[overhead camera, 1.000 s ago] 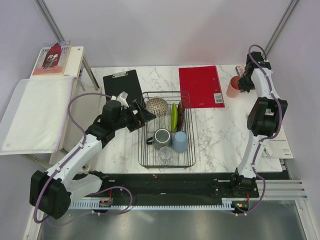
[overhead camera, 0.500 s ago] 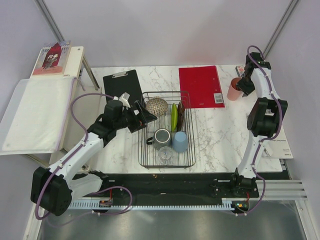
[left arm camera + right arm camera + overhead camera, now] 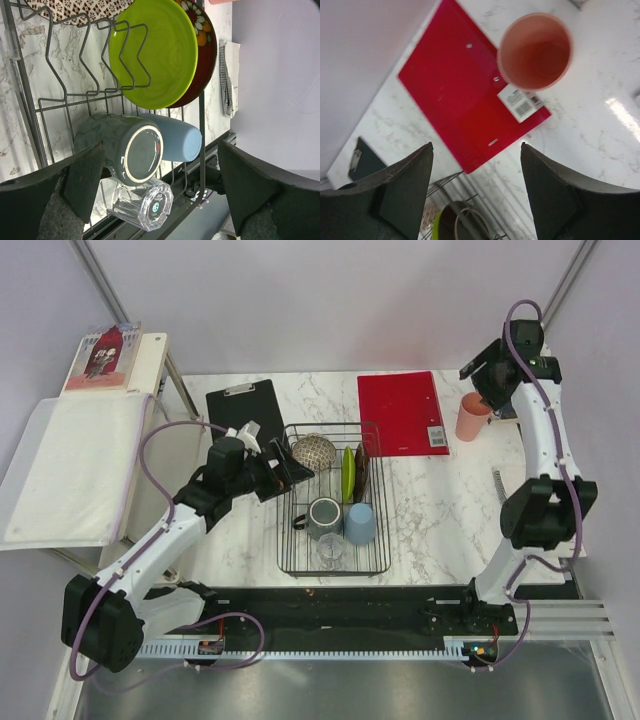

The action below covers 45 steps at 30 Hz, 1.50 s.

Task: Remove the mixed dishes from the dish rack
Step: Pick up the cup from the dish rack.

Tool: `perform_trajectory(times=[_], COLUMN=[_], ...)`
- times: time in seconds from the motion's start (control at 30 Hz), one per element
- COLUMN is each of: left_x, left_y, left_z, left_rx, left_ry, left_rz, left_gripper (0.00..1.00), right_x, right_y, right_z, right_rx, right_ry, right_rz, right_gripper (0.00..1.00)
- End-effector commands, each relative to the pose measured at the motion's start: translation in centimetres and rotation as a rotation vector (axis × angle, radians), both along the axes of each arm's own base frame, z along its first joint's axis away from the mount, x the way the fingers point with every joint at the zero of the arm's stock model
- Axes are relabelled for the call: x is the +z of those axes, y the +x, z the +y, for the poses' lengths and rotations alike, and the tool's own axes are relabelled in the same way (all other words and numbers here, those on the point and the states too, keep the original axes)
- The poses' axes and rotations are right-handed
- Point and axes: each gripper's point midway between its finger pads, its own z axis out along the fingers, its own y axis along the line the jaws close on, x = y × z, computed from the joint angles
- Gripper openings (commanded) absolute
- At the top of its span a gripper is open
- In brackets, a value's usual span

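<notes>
The dish rack (image 3: 333, 562), a black wire basket, holds a beige mesh-patterned bowl (image 3: 313, 452), a lime-green plate (image 3: 348, 473), a dark red patterned plate (image 3: 360, 472), a grey mug (image 3: 324, 517), a light blue cup (image 3: 361, 524) and a clear glass (image 3: 330, 550). My left gripper (image 3: 285, 472) hangs open at the rack's left side, beside the bowl. In its wrist view the mug (image 3: 125, 150), the glass (image 3: 142, 202) and the green plate (image 3: 155, 55) lie ahead. A pink cup (image 3: 470, 416) stands upright on the table, far right. My right gripper (image 3: 490, 380) is open, above the cup (image 3: 535, 50).
A red folder (image 3: 403, 412) lies between the rack and the pink cup. A black clipboard (image 3: 247, 410) lies behind the rack's left corner. A white side shelf with a towel (image 3: 75, 465) and a book (image 3: 103, 358) stands on the left. Papers (image 3: 560, 535) lie at the right edge.
My right gripper has opened, let go of the pink cup and risen away from it. The cup stays standing on the table. My left gripper has barely moved.
</notes>
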Motion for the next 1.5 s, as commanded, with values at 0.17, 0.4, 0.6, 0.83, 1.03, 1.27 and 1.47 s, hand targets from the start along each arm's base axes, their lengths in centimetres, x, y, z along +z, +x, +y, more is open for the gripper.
perform_trajectory(times=[0.17, 0.4, 0.6, 0.83, 1.03, 1.27, 1.47], left_x=[2.3, 2.5, 1.6, -2.4, -2.5, -4.1, -5.3], left_y=[-0.7, -3.0, -4.0, -3.7, -4.0, -4.1, -4.6], left_z=[-1.5, -6.0, -9.6, -11.7, -14.0, -15.3, -15.4], left_rx=[-0.142, -0.274, -0.379, -0.447, -0.478, -0.507, -0.525], left_ry=[0.131, 0.344, 0.469, 0.569, 0.593, 0.608, 0.621], left_rz=[-0.200, -0.339, -0.397, -0.363, -0.389, -0.358, -0.324], left_gripper=[0.99, 1.00, 0.99, 0.99, 0.99, 0.98, 0.93], right_x=[8.6, 5.2, 4.7, 3.5, 2.5, 1.5, 0.9], right_y=[-9.2, -16.7, -20.0, -21.2, -21.2, -21.2, -21.1], right_z=[14.2, 16.5, 16.6, 16.4, 16.5, 16.6, 16.4], right_rx=[0.459, 0.591, 0.632, 0.653, 0.666, 0.674, 0.667], right_ry=[0.005, -0.051, -0.024, -0.029, -0.039, -0.038, -0.046], right_rz=[-0.571, -0.638, -0.693, -0.688, -0.669, -0.654, -0.642], right_gripper=[0.77, 0.80, 0.81, 0.82, 0.82, 0.81, 0.81])
